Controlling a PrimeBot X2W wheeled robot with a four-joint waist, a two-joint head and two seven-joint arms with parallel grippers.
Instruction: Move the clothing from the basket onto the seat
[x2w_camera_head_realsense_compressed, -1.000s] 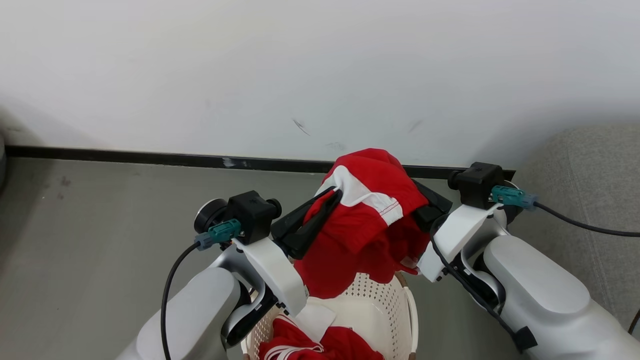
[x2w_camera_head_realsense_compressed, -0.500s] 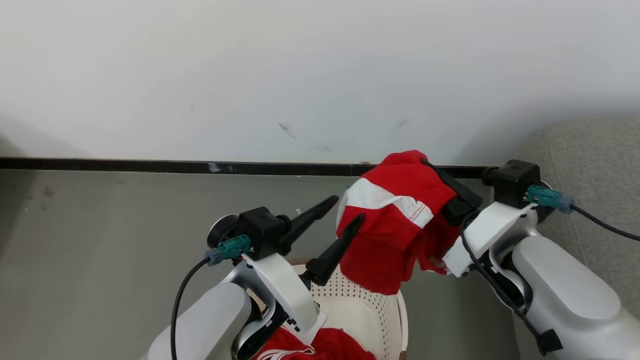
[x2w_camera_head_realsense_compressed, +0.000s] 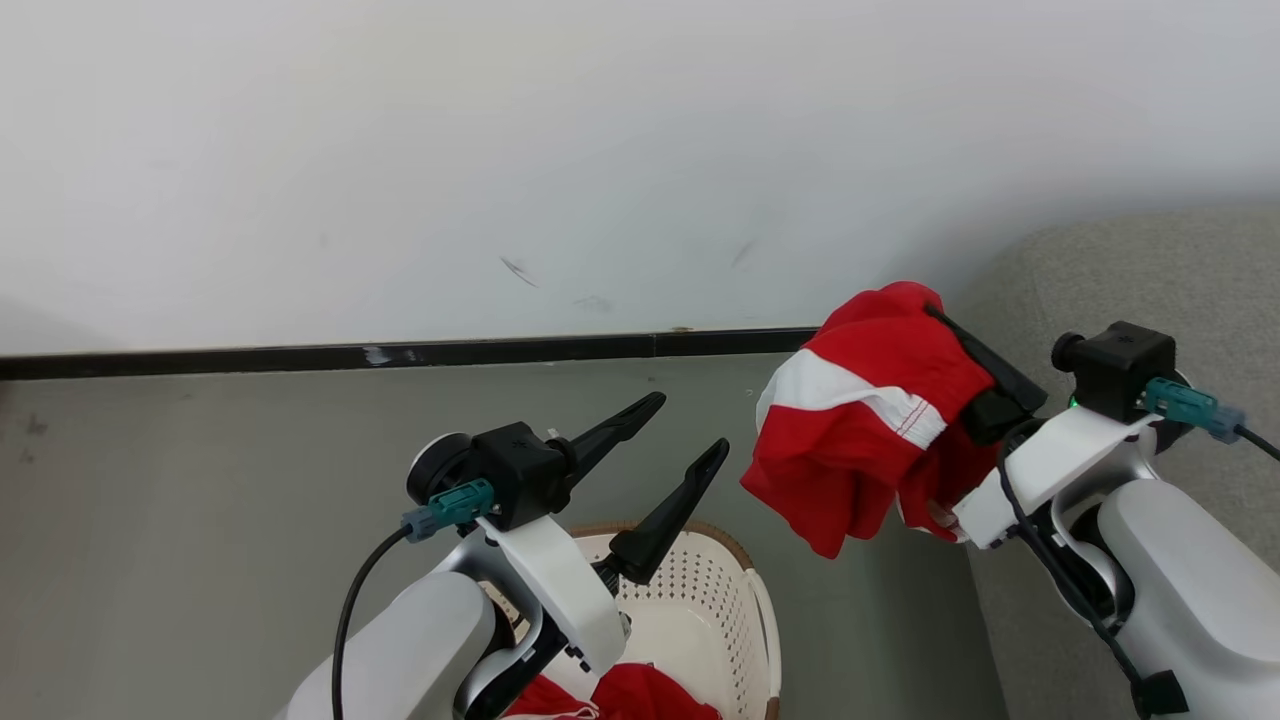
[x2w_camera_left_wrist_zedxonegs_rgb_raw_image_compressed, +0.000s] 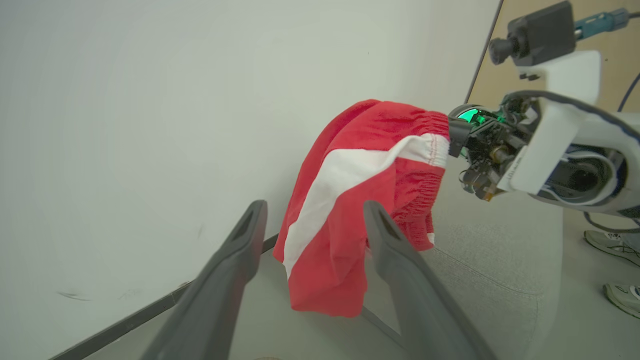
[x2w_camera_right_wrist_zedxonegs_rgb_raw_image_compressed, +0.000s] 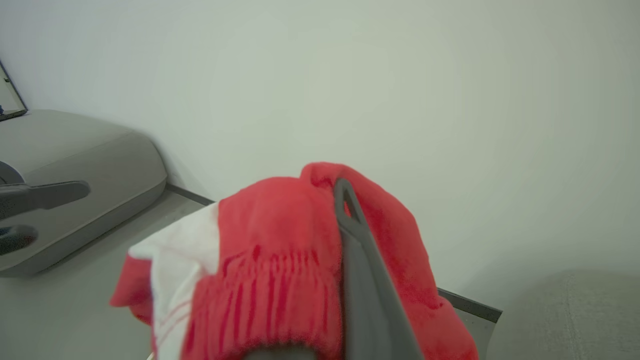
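Left tool (x2w_camera_head_realsense_compressed: 688, 422): the two fingers stand wide apart, nothing between them, touching nothing; it sits at lower centre of the head view, above the far rim of the basket (x2w_camera_head_realsense_compressed: 722, 612). Right tool (x2w_camera_head_realsense_compressed: 945, 322): fingers together, clamped on the gathered elastic edge of a red garment (x2w_camera_head_realsense_compressed: 860, 440) with a white band. The cloth hangs free from that grip at right of centre, clear of the floor (x2w_camera_head_realsense_compressed: 200, 480), between the basket and the sofa (x2w_camera_head_realsense_compressed: 1150, 270), touching neither. In the left wrist view the same garment hangs just beyond the spread fingers, apart from them. Count: two tools; two garments, one held in the air and a second red garment (x2w_camera_head_realsense_compressed: 640, 702) lying in the basket at the bottom edge, partly cut off by the frame; one basket, cream with perforated walls and a brown rim; two sofas, one in grey woven fabric, filling the right edge, and another grey one at the left of the right wrist view. Surface: smooth grey floor, bare around the basket. Room: plain white wall (x2w_camera_head_realsense_compressed: 500, 150) with a few dark scuff marks, a black baseboard (x2w_camera_head_realsense_compressed: 400, 353) running along its foot. Two pale shoes (x2w_camera_left_wrist_zedxonegs_rgb_raw_image_compressed: 614, 241) of a person show at the lower right edge of the left wrist view.
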